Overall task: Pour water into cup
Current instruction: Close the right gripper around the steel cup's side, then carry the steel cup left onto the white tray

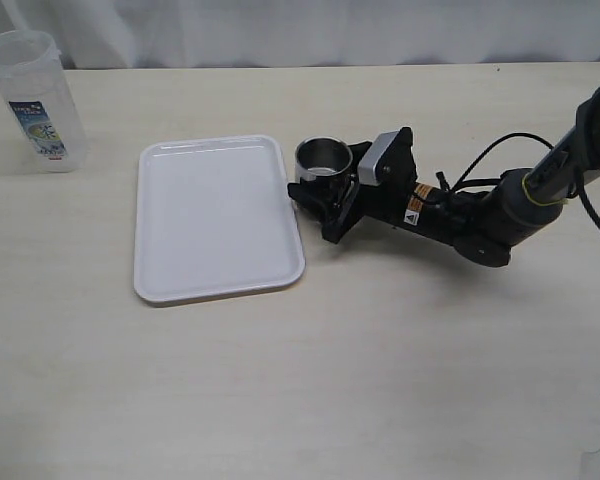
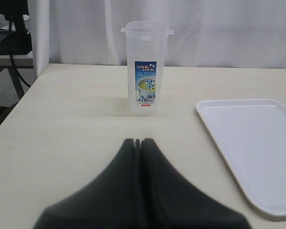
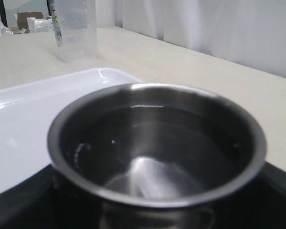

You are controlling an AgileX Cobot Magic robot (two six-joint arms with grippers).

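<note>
1. Steel cup (image 1: 322,156) stands just off the white tray's (image 1: 215,215) right edge, between the right fingers (image 1: 335,212); they grip it.
2. Left fingers (image 2: 155,191), pressed together, point at the upright plastic container (image 2: 145,67) left of the tray.

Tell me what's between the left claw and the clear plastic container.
Only bare table. The left wrist view shows the left claw, shut, facing the container with nothing in the stretch; the white tray sits off to one side.
</note>
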